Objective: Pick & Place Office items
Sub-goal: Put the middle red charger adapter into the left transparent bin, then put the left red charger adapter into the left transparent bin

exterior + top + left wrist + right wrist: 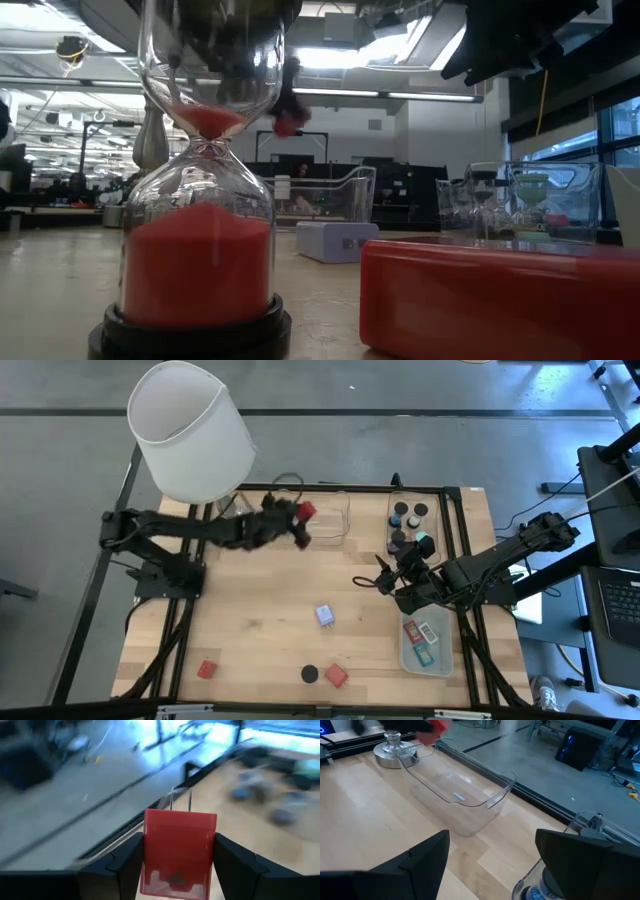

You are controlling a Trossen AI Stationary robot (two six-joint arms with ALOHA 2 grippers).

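Gripping a red block (179,852) between both fingers, left tool (297,520) hovering above the clear tray (335,520) at twelve o'clock on the desk (260,620). Waiting at three o'clock, right tool (382,582), fingers parted, empty.

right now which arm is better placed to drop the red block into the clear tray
Left. The left gripper already has the red block between its jaws, up in the air beside the clear tray. The right gripper hangs open and empty over bare wood near the pale tray.
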